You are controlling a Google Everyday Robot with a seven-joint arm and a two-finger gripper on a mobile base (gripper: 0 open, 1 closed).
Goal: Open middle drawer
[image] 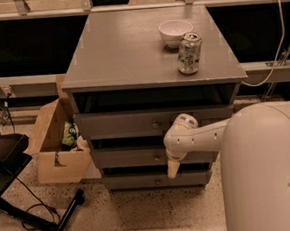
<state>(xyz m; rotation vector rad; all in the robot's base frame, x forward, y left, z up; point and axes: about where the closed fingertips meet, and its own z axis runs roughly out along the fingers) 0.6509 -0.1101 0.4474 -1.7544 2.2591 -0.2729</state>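
Note:
The grey cabinet [130, 58] has three wide drawers. The middle drawer [123, 157] is the second front, with a small round knob [157, 159] at its centre. My white arm reaches in from the right across the drawer fronts. My gripper [173, 168] points down, its cream tip hanging just right of and slightly below the middle knob, in front of the lower edge of the middle drawer. It holds nothing that I can see. The top drawer's knob [155, 122] sits just left of my wrist [185, 123].
A white bowl [175, 32] and a drink can [189, 53] stand on the cabinet top at the right. An open cardboard box [57, 144] sits on the floor left of the cabinet. A black stand with cables [21, 197] is at the lower left. My white body [265, 173] fills the lower right.

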